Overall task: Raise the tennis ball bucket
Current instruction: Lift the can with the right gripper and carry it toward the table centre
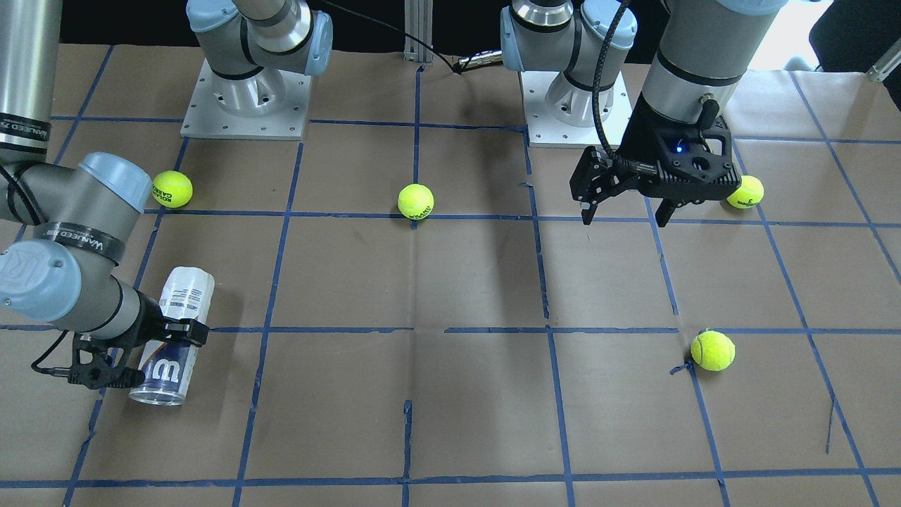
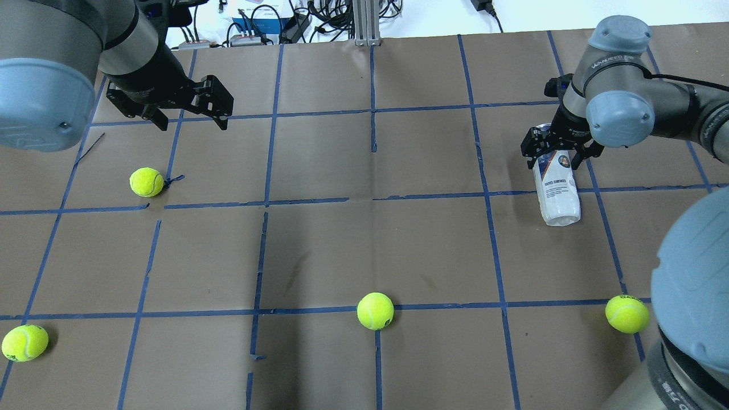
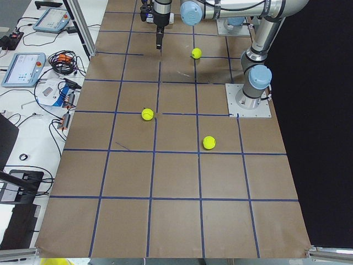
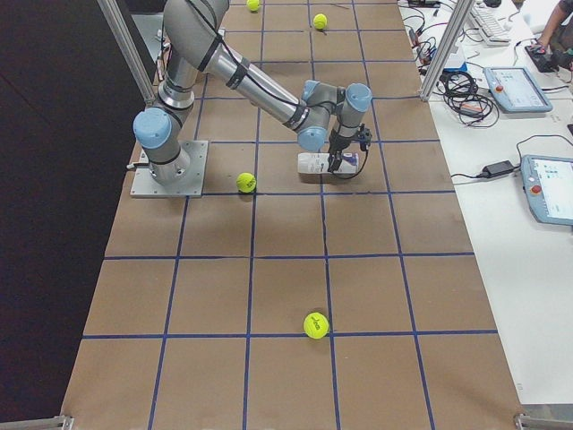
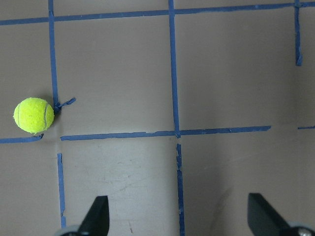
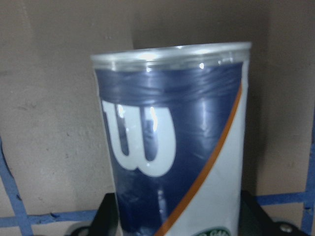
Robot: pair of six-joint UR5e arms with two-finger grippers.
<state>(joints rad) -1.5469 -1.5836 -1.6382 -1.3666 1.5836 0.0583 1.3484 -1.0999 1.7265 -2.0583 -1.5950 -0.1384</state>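
**Right gripper closing on the bucket, left gripper hanging wide**

Front-facing view: the tennis ball bucket (image 1: 184,296) is lying on its side on the table (image 1: 479,282), out on the robot's right, with its silver rim pointing away from the robot. The right gripper (image 1: 144,352) is straddling it near the navy "W" end, one finger on each side. The left gripper (image 1: 625,215) is hanging above the table with its fingers spread wide, holding nothing. Four tennis balls (image 1: 415,201) are sitting scattered, one just beside that left gripper.

Overhead: the bucket is lying lengthwise in the right half, and the right gripper's fingers are still open around its far end.

Left side view: the far arm's grip is showing too small to judge.

Right side view: the bucket is lying flat under the near arm's wrist, with a ball nearby toward the base.

Left wrist: two fingertips are sitting far apart, with bare table between them.

Right wrist: the "W" label is filling the frame, and a dark finger is sitting at each side of the bucket.
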